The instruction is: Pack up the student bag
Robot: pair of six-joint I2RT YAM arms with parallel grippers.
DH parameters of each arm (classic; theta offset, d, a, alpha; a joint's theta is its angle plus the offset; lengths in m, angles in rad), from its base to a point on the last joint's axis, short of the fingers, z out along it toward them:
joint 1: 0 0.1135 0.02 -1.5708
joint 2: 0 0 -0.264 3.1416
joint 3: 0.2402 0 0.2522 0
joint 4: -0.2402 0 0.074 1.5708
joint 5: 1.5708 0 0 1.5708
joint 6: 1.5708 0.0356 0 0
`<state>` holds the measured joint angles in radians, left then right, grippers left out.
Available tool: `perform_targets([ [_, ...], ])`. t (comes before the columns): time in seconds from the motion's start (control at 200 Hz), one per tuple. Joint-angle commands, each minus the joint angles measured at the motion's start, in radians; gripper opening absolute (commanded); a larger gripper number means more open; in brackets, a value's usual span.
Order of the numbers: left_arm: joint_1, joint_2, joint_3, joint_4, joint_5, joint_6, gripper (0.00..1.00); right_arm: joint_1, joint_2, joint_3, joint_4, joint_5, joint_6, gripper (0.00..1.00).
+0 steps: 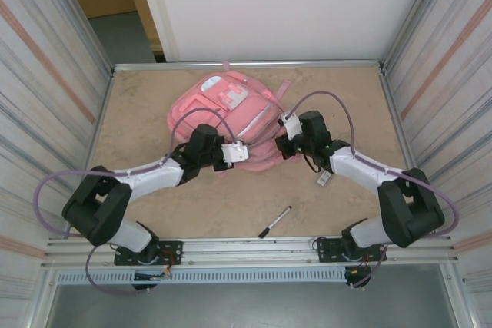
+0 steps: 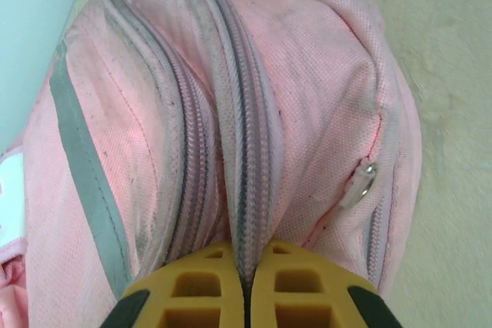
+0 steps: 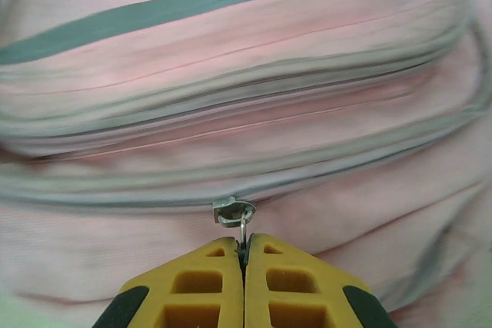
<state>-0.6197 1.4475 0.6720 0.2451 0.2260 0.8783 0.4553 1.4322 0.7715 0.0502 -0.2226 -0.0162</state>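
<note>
A large pink fabric backpack (image 1: 231, 117) is pinched by the left gripper (image 2: 244, 266). Its metal zip pull (image 3: 233, 211) is clamped by the right gripper (image 3: 244, 255).

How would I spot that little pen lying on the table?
Start at the pink student bag and come toward the near edge of the table. The pen lies there alone, about midway across. It is slim and pale with a dark end, unlike anything nearby.
</note>
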Motion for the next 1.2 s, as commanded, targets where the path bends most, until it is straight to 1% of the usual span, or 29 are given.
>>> perform_targets([
  [0.0, 0.074, -0.071, -0.061, 0.006, 0.119, 0.084, 0.0, -0.035, 0.065, 0.072, -0.073, 0.11, -0.012, 0.0],
  [0.06, 0.137, -0.09, -0.058, -0.032, 0.176, 0.076, 0.0, -0.038, 0.098, 0.106, -0.085, 0.118, 0.018, 0.0],
  [0.13, 0.21, -0.102, -0.058, -0.007, 0.245, 0.042, 0.0, -0.038, 0.109, 0.114, -0.078, 0.104, 0.061, 0.0],
  [0.2, 0.277, -0.101, -0.024, 0.02, 0.239, -0.064, 0.0, -0.036, 0.117, 0.113, -0.069, 0.074, 0.097, 0.0],
  [0.21, 0.284, -0.1, -0.017, 0.022, 0.233, -0.08, 0.04, -0.036, 0.117, 0.113, -0.069, 0.067, 0.103, 0.0],
  [0.241, 0.316, -0.095, 0.0, 0.029, 0.203, -0.13, 0.21, -0.033, 0.122, 0.115, -0.068, 0.048, 0.119, 0.0],
  [0.256, 0.33, -0.091, 0.009, 0.031, 0.189, -0.148, 0.25, -0.03, 0.123, 0.114, -0.069, 0.033, 0.127, 0.0],
  [0.296, 0.361, -0.083, 0.032, 0.015, 0.148, -0.19, 0.26, -0.018, 0.123, 0.115, -0.067, 0.006, 0.142, 0.0],
  [0.351, 0.397, -0.083, 0.053, -0.022, 0.137, -0.233, 0.26, 0.011, 0.119, 0.109, -0.06, -0.005, 0.153, 0.0],
  [0.421, 0.43, -0.114, 0.054, -0.033, 0.083, -0.347, 0.3, 0.048, 0.117, 0.113, -0.06, -0.021, 0.155, 0.0],
  [0.456, 0.443, -0.142, 0.042, -0.033, 0.051, -0.418, 0.35, 0.066, 0.117, 0.116, -0.055, -0.025, 0.164, 0.0],
  [0.506, 0.448, -0.191, 0.02, -0.035, 0.027, -0.487, 0.48, 0.094, 0.117, 0.12, -0.037, -0.048, 0.18, 0.0],
  [0.556, 0.44, -0.244, 0.0, -0.05, 0.072, -0.521, 0.55, 0.122, 0.121, 0.126, -0.016, -0.069, 0.195, 0.0],
  [0.591, 0.417, -0.278, -0.008, -0.074, 0.101, -0.533, 0.58, 0.139, 0.13, 0.137, -0.006, -0.083, 0.202, 0.0],
  [0.646, 0.35, -0.325, -0.017, -0.137, 0.126, -0.493, 0.62, 0.165, 0.146, 0.154, 0.014, -0.099, 0.213, 0.0],
  [0.697, 0.275, -0.36, -0.026, -0.199, 0.116, -0.438, 0.66, 0.181, 0.16, 0.173, 0.019, -0.106, 0.226, 0.0],
  [0.737, 0.222, -0.377, -0.039, -0.226, 0.11, -0.404, 0.69, 0.188, 0.171, 0.186, 0.025, -0.123, 0.235, 0.0],
  [0.777, 0.179, -0.387, -0.048, -0.243, 0.135, -0.366, 0.69, 0.194, 0.178, 0.192, 0.034, -0.141, 0.238, 0.0],
  [0.812, 0.144, -0.386, -0.065, -0.242, 0.164, -0.312, 0.7, 0.198, 0.181, 0.193, 0.046, -0.156, 0.241, 0.0],
  [0.842, 0.109, -0.378, -0.076, -0.242, 0.164, -0.246, 0.7, 0.2, 0.181, 0.194, 0.053, -0.169, 0.241, 0.0],
  [0.902, 0.05, -0.349, -0.08, -0.262, 0.119, -0.114, 0.7, 0.204, 0.179, 0.192, 0.059, -0.197, 0.237, 0.0],
  [0.942, 0.04, -0.326, -0.079, -0.246, 0.079, -0.065, 0.7, 0.206, 0.174, 0.187, 0.062, -0.204, 0.235, 0.0],
  [1.017, 0.047, -0.281, -0.057, -0.2, 0.011, -0.017, 0.64, 0.206, 0.167, 0.175, 0.063, -0.213, 0.228, 0.0],
  [1.087, 0.043, -0.23, -0.011, -0.206, -0.042, 0.055, 0.62, 0.207, 0.155, 0.166, 0.057, -0.218, 0.226, 0.0],
  [1.193, 0.034, -0.142, 0.044, -0.175, -0.166, 0.125, 0.56, 0.207, 0.143, 0.142, 0.079, -0.281, 0.226, 0.0],
])
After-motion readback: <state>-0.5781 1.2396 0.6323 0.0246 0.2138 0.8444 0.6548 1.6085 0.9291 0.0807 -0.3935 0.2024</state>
